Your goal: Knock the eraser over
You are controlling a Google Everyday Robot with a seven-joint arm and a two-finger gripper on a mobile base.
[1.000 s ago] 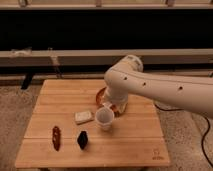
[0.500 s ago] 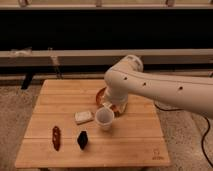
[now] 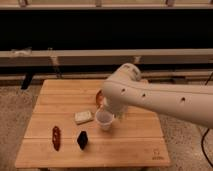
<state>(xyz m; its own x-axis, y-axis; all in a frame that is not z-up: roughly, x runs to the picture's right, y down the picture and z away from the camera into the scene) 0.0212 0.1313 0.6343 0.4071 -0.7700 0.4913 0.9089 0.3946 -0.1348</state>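
Observation:
The eraser (image 3: 82, 140) is a small black block standing upright on the wooden table (image 3: 130, 145), near its front left. My gripper (image 3: 118, 113) hangs below the big white arm (image 3: 150, 97) at mid-table, mostly hidden by the arm's housing. It is just right of and behind a translucent cup (image 3: 104, 120). The eraser stands well to the front left of the gripper, apart from it.
A flat whitish block (image 3: 84, 116) lies left of the cup. A reddish-brown elongated object (image 3: 56, 137) lies left of the eraser. A brown round dish (image 3: 99, 98) is partly hidden behind the arm. A rail and a dark wall run behind the table.

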